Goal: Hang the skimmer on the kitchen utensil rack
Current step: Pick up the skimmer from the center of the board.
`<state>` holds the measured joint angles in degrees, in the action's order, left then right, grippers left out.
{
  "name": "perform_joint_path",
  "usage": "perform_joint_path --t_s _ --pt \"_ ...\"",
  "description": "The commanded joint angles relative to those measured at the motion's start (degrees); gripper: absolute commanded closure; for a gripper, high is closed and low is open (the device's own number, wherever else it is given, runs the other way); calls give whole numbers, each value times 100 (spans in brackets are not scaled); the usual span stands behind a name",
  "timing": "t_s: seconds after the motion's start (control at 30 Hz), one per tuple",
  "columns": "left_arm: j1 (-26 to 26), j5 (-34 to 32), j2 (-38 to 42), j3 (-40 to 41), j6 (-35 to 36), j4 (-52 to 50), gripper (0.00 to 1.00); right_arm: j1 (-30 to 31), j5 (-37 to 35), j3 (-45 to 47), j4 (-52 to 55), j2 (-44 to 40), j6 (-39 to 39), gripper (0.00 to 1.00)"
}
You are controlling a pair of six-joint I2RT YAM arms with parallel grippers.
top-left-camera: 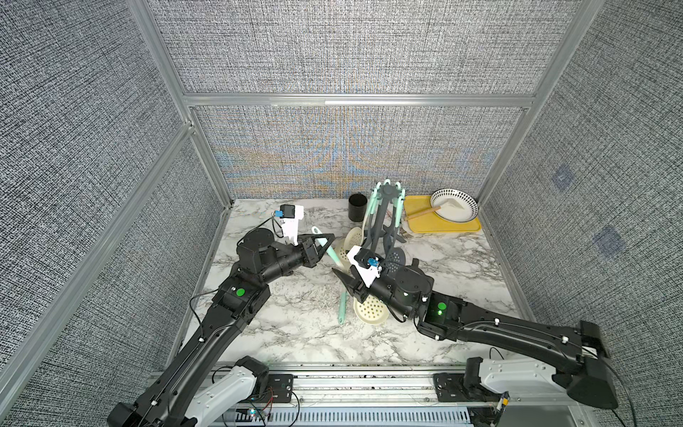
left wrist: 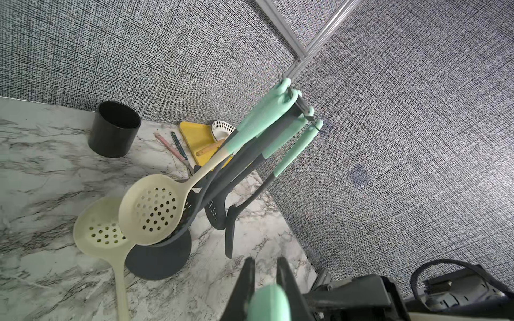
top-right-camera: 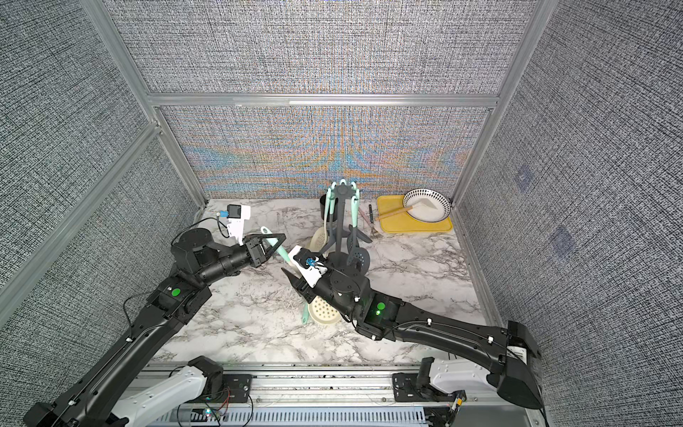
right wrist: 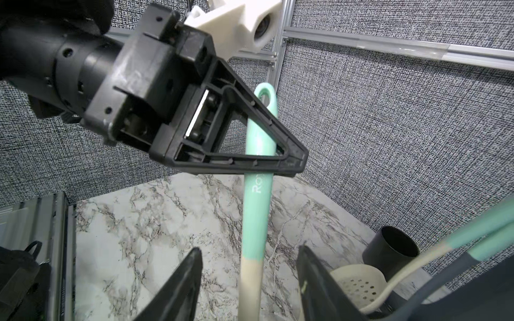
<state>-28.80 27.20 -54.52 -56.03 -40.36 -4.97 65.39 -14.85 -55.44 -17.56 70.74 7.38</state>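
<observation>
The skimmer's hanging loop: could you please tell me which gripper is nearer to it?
Left. The left gripper is shut on the skimmer handle just below the loop; the right gripper straddles the handle farther down, jaws open.

Grey woven fabric walls [top-left-camera: 351,48] in aluminium framing [top-left-camera: 354,100] enclose a white marble-patterned tabletop [top-left-camera: 295,325].

1. White letters "Ro" are printed on the green handle of the skimmer [right wrist: 254,222]. They can be read in the right wrist view.
2. The rest of that word is hidden behind a black finger of the left gripper [right wrist: 292,162].
3. In both top views the letters are too small to read.
</observation>
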Motion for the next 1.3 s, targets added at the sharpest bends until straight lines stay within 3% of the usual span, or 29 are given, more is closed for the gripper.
perform_joint_path --t_s 0.0,0.07,0.53,0.77,0.8,0.83,0.9,0.97,1.27 --pt "-28 13 -13 -13 46 172 98 -8 -159 -155 -194 159 -8 50" --pt "-37 7 -15 -13 46 181 98 -26 -183 -217 -178 263 2 57" --pt "-64 -1 -41 -13 56 181 98 -141 -139 -266 -212 548 -114 75" --pt "-60 -22 -40 4 30 215 98 -149 -45 -166 -289 474 -188 100" --pt "-56 -23 -47 4 28 223 94 -149 -57 -126 -321 434 -218 100" --pt "-56 -13 -52 -6 28 237 82 -149 -74 -87 -355 390 -250 100" --pt "-56 58 -65 10 8 384 38 -149 -105 16 -404 265 -351 100" --pt "-66 125 -59 38 -16 624 3 -148 -212 136 -416 130 -497 100" --pt "-145 116 219 451 399 1860 1 -174 -1452 1251 -169 -1348 -1137 100"
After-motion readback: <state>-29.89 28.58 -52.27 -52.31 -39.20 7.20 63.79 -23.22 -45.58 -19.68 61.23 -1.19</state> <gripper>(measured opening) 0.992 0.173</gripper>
